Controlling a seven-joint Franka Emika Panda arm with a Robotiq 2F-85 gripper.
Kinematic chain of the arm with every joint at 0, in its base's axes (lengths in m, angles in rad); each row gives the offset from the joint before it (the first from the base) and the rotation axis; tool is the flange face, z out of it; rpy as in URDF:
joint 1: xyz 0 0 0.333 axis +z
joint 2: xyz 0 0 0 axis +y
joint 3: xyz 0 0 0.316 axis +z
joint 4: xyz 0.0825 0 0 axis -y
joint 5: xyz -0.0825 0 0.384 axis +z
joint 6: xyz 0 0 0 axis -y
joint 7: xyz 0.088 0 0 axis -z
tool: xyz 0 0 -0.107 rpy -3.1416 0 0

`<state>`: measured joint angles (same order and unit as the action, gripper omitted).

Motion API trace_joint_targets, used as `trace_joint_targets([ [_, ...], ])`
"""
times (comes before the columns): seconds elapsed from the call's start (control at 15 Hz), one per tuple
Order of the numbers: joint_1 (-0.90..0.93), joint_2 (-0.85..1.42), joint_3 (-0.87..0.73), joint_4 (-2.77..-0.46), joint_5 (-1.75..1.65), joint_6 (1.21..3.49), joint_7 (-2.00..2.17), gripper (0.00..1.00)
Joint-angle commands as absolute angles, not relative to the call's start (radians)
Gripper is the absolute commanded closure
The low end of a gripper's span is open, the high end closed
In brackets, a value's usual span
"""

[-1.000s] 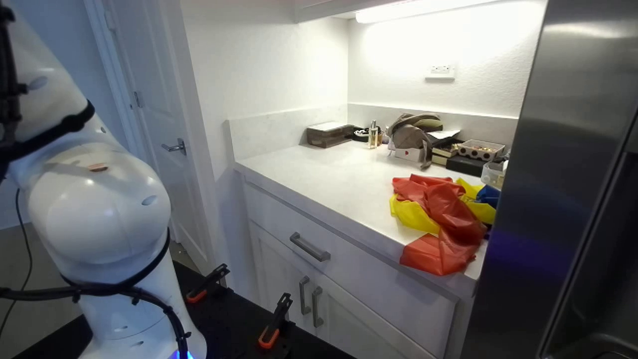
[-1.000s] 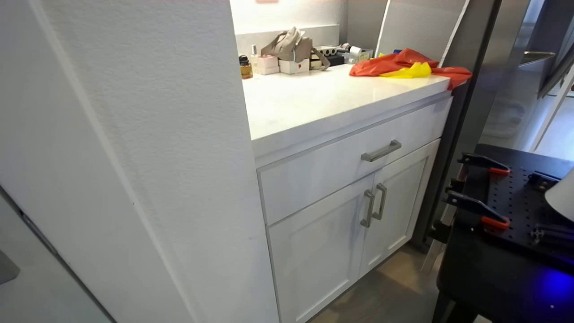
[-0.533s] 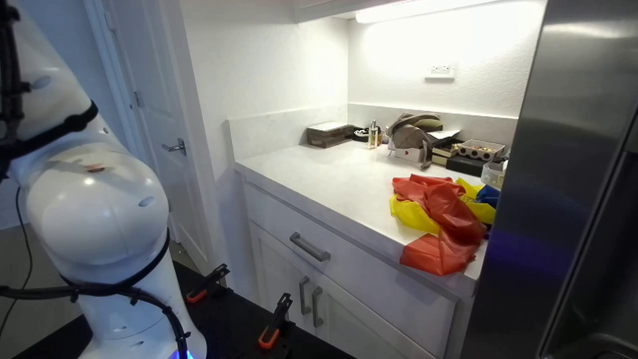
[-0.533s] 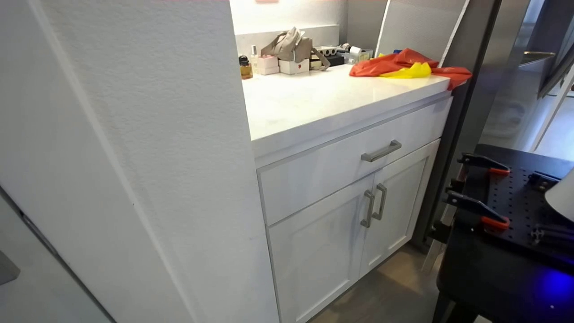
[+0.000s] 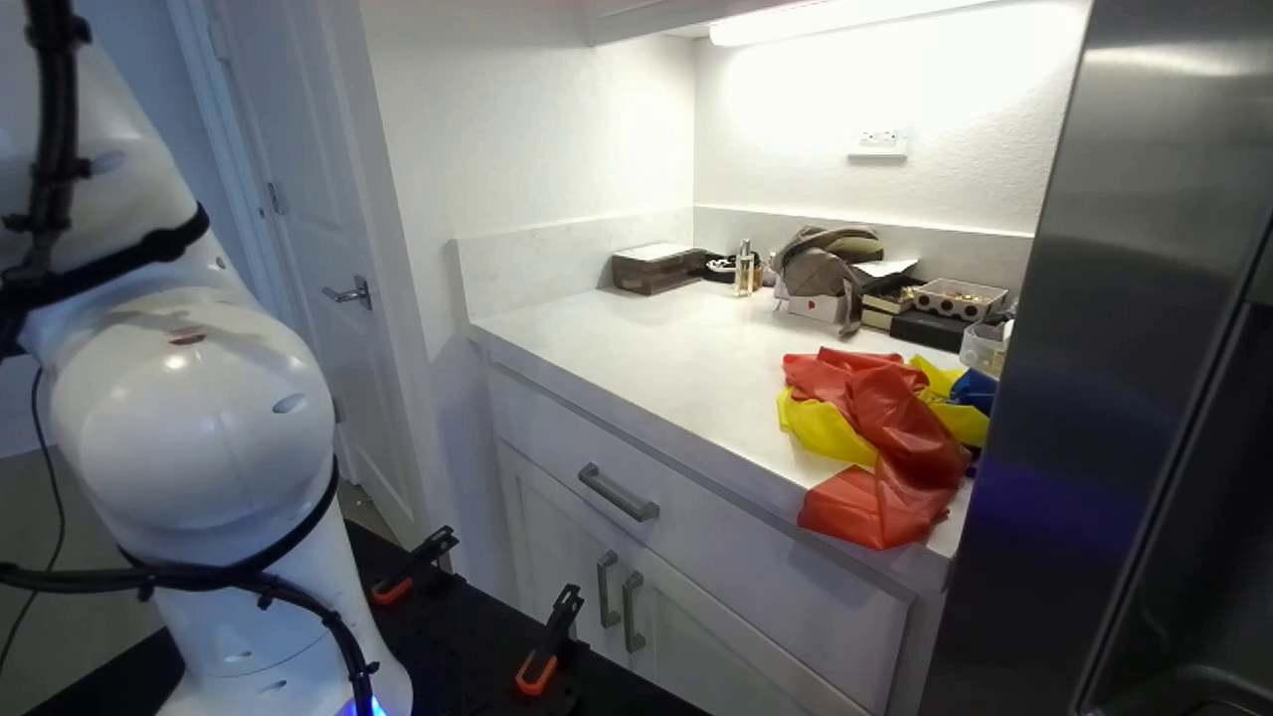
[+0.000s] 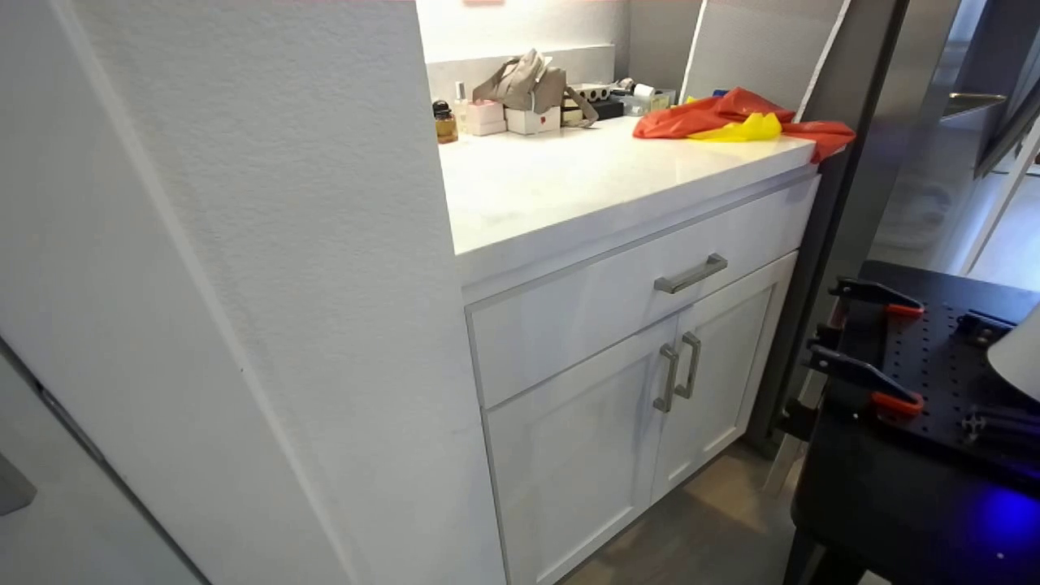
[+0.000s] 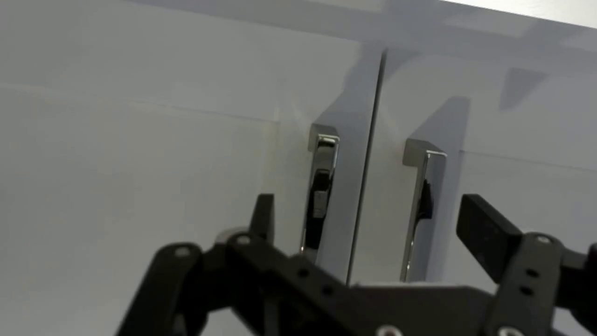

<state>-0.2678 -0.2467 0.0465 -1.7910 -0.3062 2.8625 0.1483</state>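
My gripper (image 7: 368, 215) shows only in the wrist view. Its two black fingers are wide apart with nothing between them touching. It faces white cabinet doors with two upright metal handles. The left-hand handle (image 7: 321, 186) and the right-hand handle (image 7: 423, 210) both lie between the fingers in the picture, apart from them. A dark seam runs between the doors. The door handles also show in both exterior views (image 5: 634, 612) (image 6: 667, 378). A drawer handle (image 5: 618, 494) is above them, also seen in an exterior view (image 6: 691, 274). The doors and drawer are shut.
A white countertop (image 5: 636, 348) bears a red, yellow and blue cloth (image 5: 895, 428) at its front edge, and boxes, bottles and a grey-brown bag (image 5: 820, 268) at the back. A steel fridge (image 5: 1104, 398) stands beside it. Orange-black clamps (image 5: 542, 656) stick up from the black robot table (image 6: 910, 463).
The upper part of the arm and its cable have shifted to the right in an exterior view. The elbow has turned slightly. The cabinet and the things on the counter are unchanged.
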Motion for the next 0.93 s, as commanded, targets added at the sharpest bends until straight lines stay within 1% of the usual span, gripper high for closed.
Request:
trace_joint_targets([
  [0.0, -0.285, -0.206, 0.044, -1.732, -0.32, 2.878, 0.156, 0.0],
  [0.87, -0.271, -0.095, 0.005, -1.616, -0.263, 2.91, 0.121, 0.0],
])
